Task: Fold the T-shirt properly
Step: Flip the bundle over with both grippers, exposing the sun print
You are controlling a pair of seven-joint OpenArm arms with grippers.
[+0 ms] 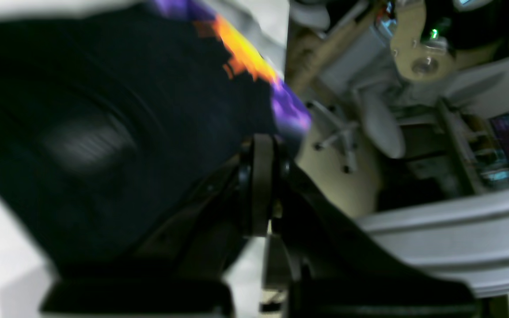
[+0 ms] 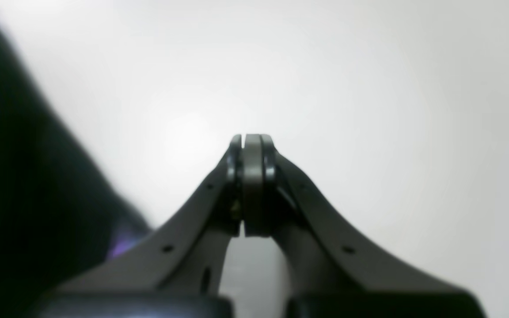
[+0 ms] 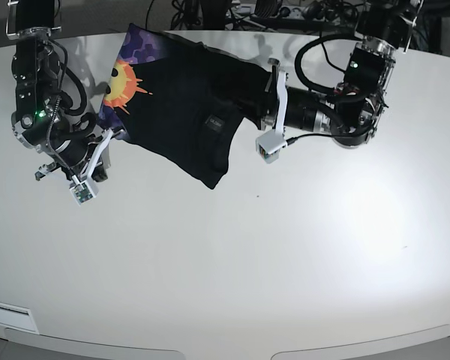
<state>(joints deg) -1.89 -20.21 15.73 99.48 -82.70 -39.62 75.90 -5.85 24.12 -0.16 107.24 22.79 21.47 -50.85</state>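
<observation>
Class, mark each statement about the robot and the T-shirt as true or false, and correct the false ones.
1. The T-shirt is mostly black. True.
2. The T-shirt is neatly folded into a small square. False: it lies spread at a slant, with uneven edges.
3. An orange and yellow print with purple patches shows on the T-shirt. True.
4. The right gripper is wide open. False: it is shut.
5. The left gripper is shut. True.
6. The table under the T-shirt is bright green. False: it is whitish.
</observation>
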